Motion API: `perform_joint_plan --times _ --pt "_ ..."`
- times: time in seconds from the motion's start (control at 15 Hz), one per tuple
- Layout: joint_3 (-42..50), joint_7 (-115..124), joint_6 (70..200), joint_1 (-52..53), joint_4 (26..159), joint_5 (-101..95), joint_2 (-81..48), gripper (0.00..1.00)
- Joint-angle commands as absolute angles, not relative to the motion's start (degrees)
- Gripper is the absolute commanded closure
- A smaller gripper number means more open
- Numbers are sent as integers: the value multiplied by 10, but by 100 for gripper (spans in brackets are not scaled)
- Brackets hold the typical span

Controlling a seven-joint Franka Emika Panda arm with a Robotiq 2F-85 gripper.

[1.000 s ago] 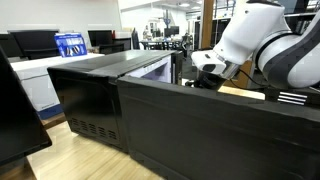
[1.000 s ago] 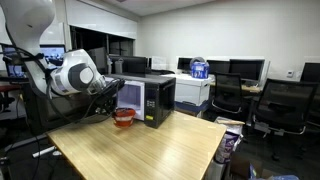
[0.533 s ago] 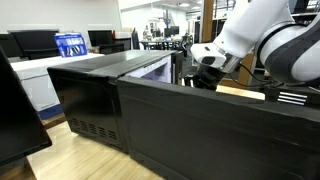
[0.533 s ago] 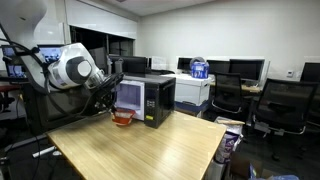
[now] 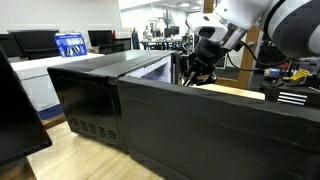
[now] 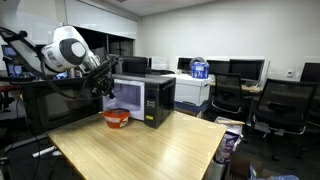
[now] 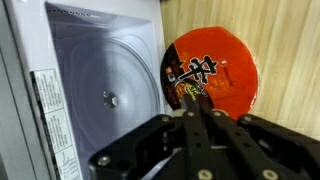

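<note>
Up and away since a sec ago: the arm has swung higher, so my gripper (image 6: 103, 80) now hangs above the noodle bowl (image 6: 116, 118). The bowl itself has shifted a little. Fingers are nearly closed, prob. w/ something thin btwn them. The wrist view shows them close together just above the bowl's red printed lid (image 7: 225, 60).

The bowl sits flat on the wood just outside the microwave (image 6: 150, 98), at its open front and to the left of it in an exterior view. It's on its own base w/ the lid up, so prob. steady w/o me. The oven cavity is lit and open — glass turntable (image 7: 110, 95) bare, nothing on it. I'm pointing down at a slant, so the wrist cam catches both the cavity mouth and the bowl side by side.
</note>
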State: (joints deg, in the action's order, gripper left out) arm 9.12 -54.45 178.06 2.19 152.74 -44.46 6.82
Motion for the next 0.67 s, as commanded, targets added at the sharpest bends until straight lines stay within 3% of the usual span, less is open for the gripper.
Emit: perform_joint_plan --times 0.0,0.07,0.2,0.6 --pt "65 -535 1749 5 1550 -439 113 94" --pt "79 -538 1739 21 1554 -438 118 68" --pt "83 -557 1709 33 1563 -423 121 67" --pt "107 -606 1712 63 1594 -368 107 29"
